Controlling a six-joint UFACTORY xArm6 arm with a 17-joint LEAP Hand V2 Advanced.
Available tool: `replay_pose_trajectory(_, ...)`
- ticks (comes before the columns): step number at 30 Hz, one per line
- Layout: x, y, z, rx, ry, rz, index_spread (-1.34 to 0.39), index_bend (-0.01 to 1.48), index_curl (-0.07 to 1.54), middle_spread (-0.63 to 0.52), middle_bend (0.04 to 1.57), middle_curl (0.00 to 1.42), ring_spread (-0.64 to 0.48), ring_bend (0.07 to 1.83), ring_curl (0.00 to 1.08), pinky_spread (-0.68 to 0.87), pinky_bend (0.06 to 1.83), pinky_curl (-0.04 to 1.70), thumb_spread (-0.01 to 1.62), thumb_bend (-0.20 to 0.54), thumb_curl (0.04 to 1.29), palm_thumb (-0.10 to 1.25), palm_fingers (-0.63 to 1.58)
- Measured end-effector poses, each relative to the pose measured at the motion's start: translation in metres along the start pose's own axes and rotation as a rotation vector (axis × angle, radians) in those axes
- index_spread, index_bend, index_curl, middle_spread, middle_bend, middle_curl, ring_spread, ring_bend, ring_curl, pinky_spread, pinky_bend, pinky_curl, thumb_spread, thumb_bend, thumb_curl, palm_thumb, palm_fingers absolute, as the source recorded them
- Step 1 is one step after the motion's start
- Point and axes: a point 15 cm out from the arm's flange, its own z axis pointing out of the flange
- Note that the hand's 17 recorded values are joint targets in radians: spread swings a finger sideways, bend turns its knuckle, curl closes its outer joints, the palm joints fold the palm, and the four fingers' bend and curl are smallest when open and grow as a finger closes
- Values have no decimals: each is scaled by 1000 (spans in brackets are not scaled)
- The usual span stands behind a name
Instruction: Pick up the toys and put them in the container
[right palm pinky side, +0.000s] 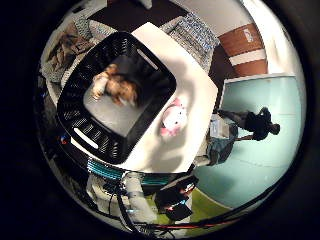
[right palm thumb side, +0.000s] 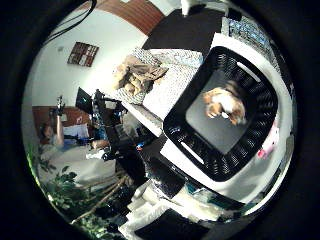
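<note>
Little-finger view looks down from well above the white table (right palm pinky side: 197, 90): a pink toy (right palm pinky side: 174, 120) lies just beside the black basket (right palm pinky side: 165, 82), outside its wall. A brown toy (right palm pinky side: 116, 86) is still dropping into the basket. Next the hand should probably descend straight over the pink toy and avoid the rim. Its fingers are out of sight, so their state cannot be told

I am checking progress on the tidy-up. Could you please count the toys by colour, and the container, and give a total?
Brown toy, dropping into the basket: 1
Pink toy, on the table beside the basket: 1
Black basket: 1
Total: 3
</note>
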Motion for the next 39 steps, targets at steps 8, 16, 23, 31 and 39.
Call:
replay_pose_trajectory(8, 3, 8, -5, -13, 7, -5, -386, 152, 289, 35, 197, 352, 193, 392, 274, 523, 452, 464, 1061, -25, 270, 363, 105)
replay_pose_trajectory(16, 82, 35, -21, -35, 23, 123, -367, 154, 271, 27, 202, 342, 195, 378, 259, 501, 442, 396, 1060, -24, 270, 362, 132)
replay_pose_trajectory(23, 172, 76, -18, -105, 54, 233, -362, 152, 259, 26, 204, 339, 193, 364, 252, 474, 430, 355, 1059, -22, 273, 374, 111)
replay_pose_trajectory(31, 240, 119, 10, -225, 160, 288, -357, 154, 260, 34, 197, 331, 192, 337, 246, 437, 420, 332, 1066, -24, 273, 398, 72)
replay_pose_trajectory(39, 256, 119, 54, -227, 181, 288, -349, 152, 255, 34, 196, 330, 191, 337, 252, 431, 428, 323, 1073, -23, 276, 412, 65)
